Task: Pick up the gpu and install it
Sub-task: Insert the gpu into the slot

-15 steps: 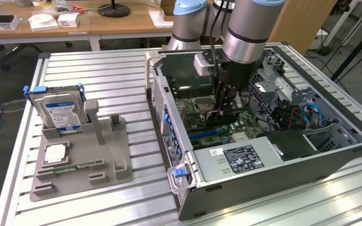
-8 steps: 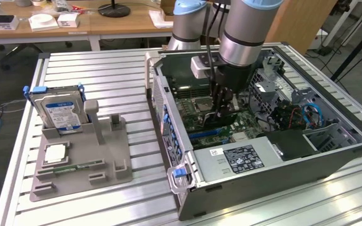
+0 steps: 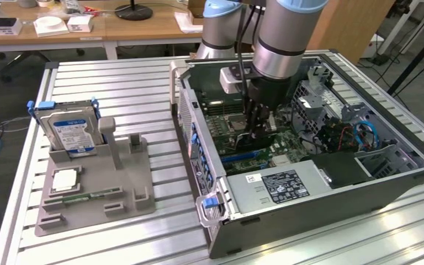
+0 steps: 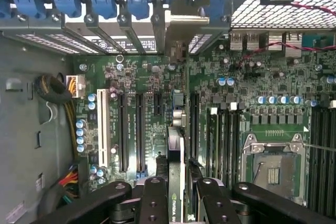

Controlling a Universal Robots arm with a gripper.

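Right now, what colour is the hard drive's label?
Blue and white, on the hard drive standing in the grey holder; the exterior view shows it best.

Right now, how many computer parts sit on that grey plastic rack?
3: a blue-labelled silver hard drive upright at the back, a square silver chip flat in front, and a narrow green memory stick nearer the camera.

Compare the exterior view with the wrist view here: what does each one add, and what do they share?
Exterior view alone: the grey holder stand carrying a hard drive, beside the computer case on the slatted table.

Wrist view alone: the empty CPU socket, expansion slots and blue slot clips.

Shared: the gripper holding the gpu edge-on above the motherboard.
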